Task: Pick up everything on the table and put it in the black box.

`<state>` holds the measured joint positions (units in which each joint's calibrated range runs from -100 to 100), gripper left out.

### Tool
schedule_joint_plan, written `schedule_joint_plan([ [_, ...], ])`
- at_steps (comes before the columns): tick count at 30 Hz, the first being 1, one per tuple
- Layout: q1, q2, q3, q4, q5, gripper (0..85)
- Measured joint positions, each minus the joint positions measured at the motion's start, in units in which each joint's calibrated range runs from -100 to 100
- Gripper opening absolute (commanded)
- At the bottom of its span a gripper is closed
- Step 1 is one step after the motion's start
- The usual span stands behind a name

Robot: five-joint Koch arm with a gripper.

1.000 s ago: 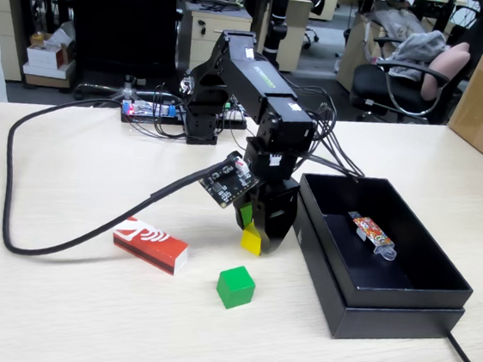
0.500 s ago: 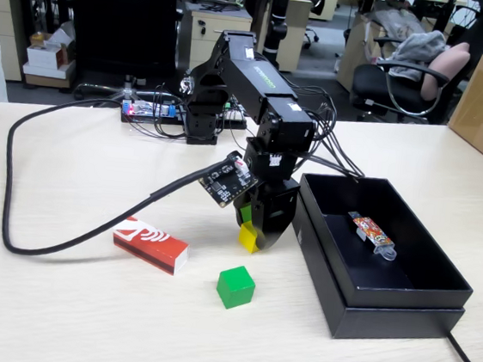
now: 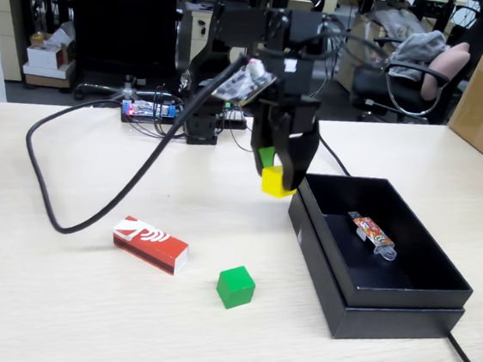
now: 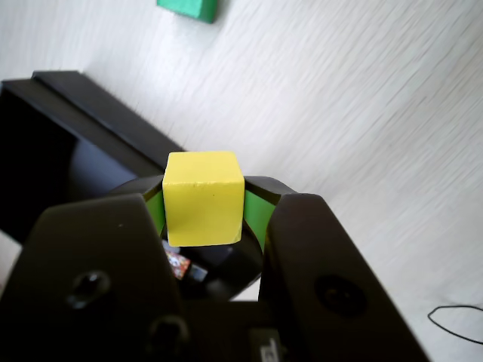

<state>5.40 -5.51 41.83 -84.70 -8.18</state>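
Three items to box: we are seeing the yellow cube [image 3: 275, 181] gripped in the air, while the green cube [image 3: 236, 286] and the red striped box [image 3: 150, 244] are lying on the tabletop [image 3: 80, 320] in the lower left of the fixed view.
Claw: we are watching the claw [image 3: 277, 183] pinching the yellow cube between its green-lined jaws, closed only as far as the cube's width; the wrist view is showing the cube [image 4: 204, 197] seated squarely at the tips.
Step in hand: we are judging this as the carry, with the cube hanging clear of the tabletop at the centre of the fixed view, just beside the far-left corner of the black box [image 3: 401, 303].
Where it is hanging: we are reading it as not yet over the box's opening, though the angle is leaving that uncertain.
Next move: we are expecting a shift toward the right of the fixed view until the cube is hanging over the open interior, then an opening of the jaws.
Container: we are seeing the black box sitting open on the right of the fixed view.
Contents: we are finding only a small colourful wrapped packet [image 3: 372, 232] lying on its floor toward the far side; no cube is in it.
Remaining: we are counting two items on the tabletop.
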Motion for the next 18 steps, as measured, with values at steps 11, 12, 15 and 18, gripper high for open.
schedule_joint_plan([
  [11,11.5,1.4,4.7,-0.5,3.7,0.9],
  [12,12.2,2.8,4.7,-0.5,4.3,0.9],
  [15,12.4,5.1,4.8,-0.5,4.6,0.9],
  [18,12.2,8.9,4.7,-0.5,4.8,0.9],
])
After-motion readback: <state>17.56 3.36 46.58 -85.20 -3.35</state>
